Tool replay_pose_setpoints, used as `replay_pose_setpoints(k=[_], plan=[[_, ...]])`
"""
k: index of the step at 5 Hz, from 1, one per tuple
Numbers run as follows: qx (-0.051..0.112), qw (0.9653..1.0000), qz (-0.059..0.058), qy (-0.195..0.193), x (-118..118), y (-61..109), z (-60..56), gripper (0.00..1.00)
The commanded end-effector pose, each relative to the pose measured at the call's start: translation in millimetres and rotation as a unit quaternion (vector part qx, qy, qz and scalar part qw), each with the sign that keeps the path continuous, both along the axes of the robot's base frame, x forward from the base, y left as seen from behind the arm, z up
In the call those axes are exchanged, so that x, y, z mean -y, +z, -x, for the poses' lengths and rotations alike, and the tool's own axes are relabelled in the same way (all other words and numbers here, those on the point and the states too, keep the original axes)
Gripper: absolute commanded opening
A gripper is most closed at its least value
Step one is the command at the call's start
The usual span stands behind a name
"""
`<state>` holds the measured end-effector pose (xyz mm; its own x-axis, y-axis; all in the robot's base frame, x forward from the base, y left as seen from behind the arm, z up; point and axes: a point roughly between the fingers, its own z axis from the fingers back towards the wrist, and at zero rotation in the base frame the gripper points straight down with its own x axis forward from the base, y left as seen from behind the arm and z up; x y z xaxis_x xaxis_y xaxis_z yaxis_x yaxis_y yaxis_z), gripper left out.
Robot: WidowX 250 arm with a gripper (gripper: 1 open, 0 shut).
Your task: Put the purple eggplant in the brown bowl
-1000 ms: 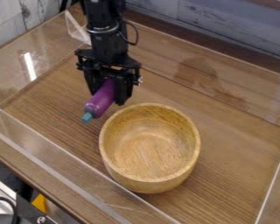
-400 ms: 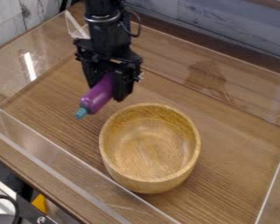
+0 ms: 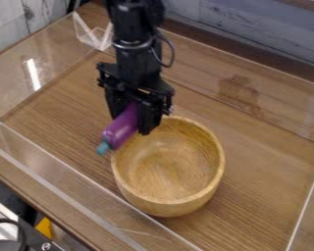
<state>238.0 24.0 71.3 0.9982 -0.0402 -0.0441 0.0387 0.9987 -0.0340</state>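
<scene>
The purple eggplant (image 3: 119, 128) hangs tilted in the air, its teal stem tip pointing down-left, just over the left rim of the brown bowl (image 3: 173, 176). My black gripper (image 3: 129, 120) comes down from above and is shut on the eggplant's plump upper end, with one finger on each side. The bowl is a large round wooden one with nothing inside it, standing on the wooden table in front of and to the right of the gripper.
Clear plastic walls (image 3: 68, 211) fence the wooden table on the left and front sides. A grey plank wall (image 3: 251, 25) runs along the back. Bare tabletop (image 3: 271, 108) lies to the right of and behind the bowl.
The gripper has carried the held eggplant right and forward, from beside the bowl to just over its left rim.
</scene>
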Motion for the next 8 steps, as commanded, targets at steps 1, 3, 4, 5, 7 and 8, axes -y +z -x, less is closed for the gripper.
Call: replay_pose_setpoints(k=[1, 3, 4, 5, 7, 8], plan=[[0.011, 0.9992, -0.007, -0.038, 15.1, 9.3, -4.0, 1.00], [0.034, 0.9952, -0.019, -0.090, 39.3, 13.3, -17.2, 1.00], [0.038, 0.9956, -0.018, -0.084, 41.6, 17.7, -17.5, 0.00], [0.041, 0.9956, -0.017, -0.082, 42.5, 18.2, -19.9, 0.00], [0.074, 0.9951, -0.018, -0.063, 50.7, 51.9, -14.0, 0.00], [0.075, 0.9963, -0.016, -0.038, 55.9, 56.8, -2.2, 1.00]])
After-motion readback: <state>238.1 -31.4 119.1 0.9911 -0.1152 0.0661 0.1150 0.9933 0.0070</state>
